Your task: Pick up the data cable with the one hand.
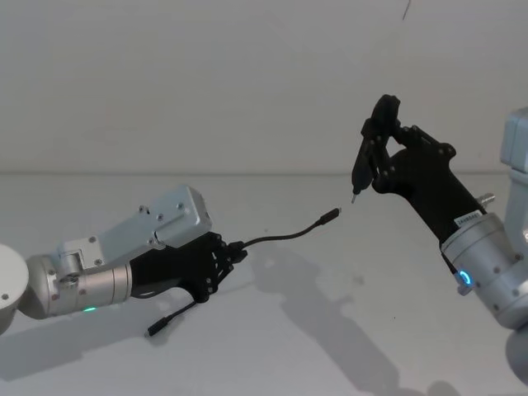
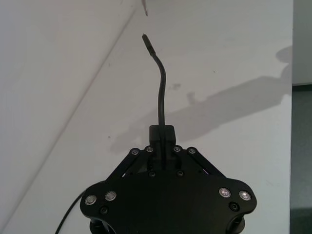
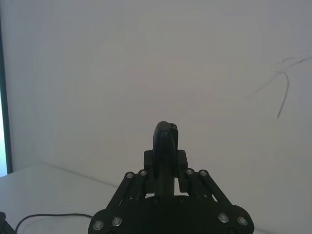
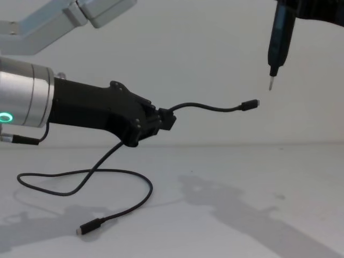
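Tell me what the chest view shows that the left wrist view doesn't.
Chest view: slack of the data cable looping over the table to its second plug, and the pen-like tool in the right gripper, tip down near the free plug. Left wrist view: the left gripper from behind, jaws pinching the cable, which runs straight out, then bends. Both: the left gripper shut on the cable, with the free plug sticking out ahead.

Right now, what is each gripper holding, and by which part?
Left gripper: the data cable, clamped a short way behind one plug. Right gripper: a pen-like tool, by its upper body.
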